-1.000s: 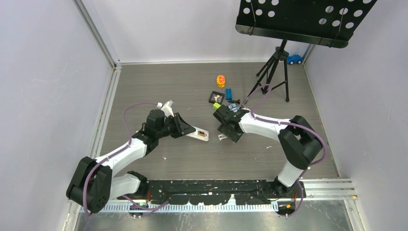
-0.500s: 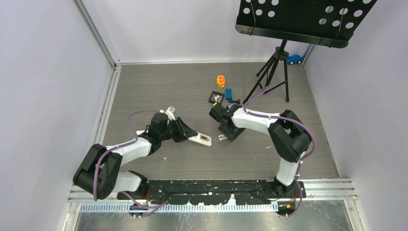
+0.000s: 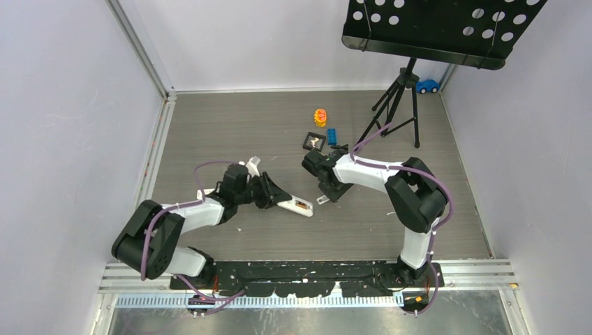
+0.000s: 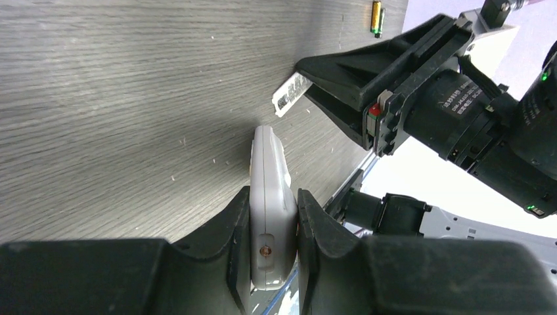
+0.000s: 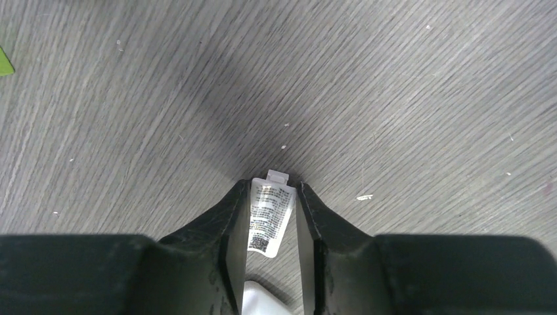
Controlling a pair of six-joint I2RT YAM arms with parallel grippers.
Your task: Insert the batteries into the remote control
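A black music stand point(image 3: 440, 28) with round holes in its top stands on three thin legs at the far right of the grey wooden desk point(image 3: 230, 125). A little blue toy car point(image 3: 427, 86) sits in the corner behind it. Nearer the middle are a yellow and red toy point(image 3: 320, 116), a small blue block point(image 3: 332, 135) and, just beside the block, a small black square tray point(image 3: 313, 142) with something white in it.

Floor point(image 3: 349, 230) free front-ctr; tripod point(image 3: 406, 75) rear-R
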